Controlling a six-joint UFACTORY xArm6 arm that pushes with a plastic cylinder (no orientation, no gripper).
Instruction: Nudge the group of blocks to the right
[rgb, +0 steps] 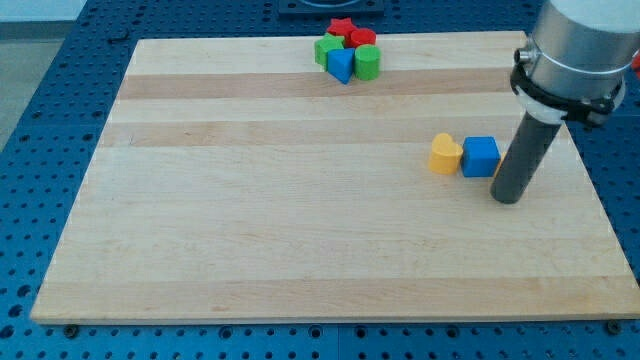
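Note:
A tight group of blocks sits at the view's top centre of the wooden board (300, 240): a red star (341, 27), a red cylinder (363, 38), a green block (326, 50), a blue triangular block (341, 65) and a green cylinder (368, 62). My tip (508, 198) rests on the board at the view's right, far below and right of that group. It stands just right of a blue cube (481, 156), close to it or touching. A yellow heart-shaped block (446, 154) lies against the cube's left side.
The arm's grey body (575, 50) hangs over the board's upper right corner. The board lies on a blue perforated table (40, 120). Its right edge is close to my tip.

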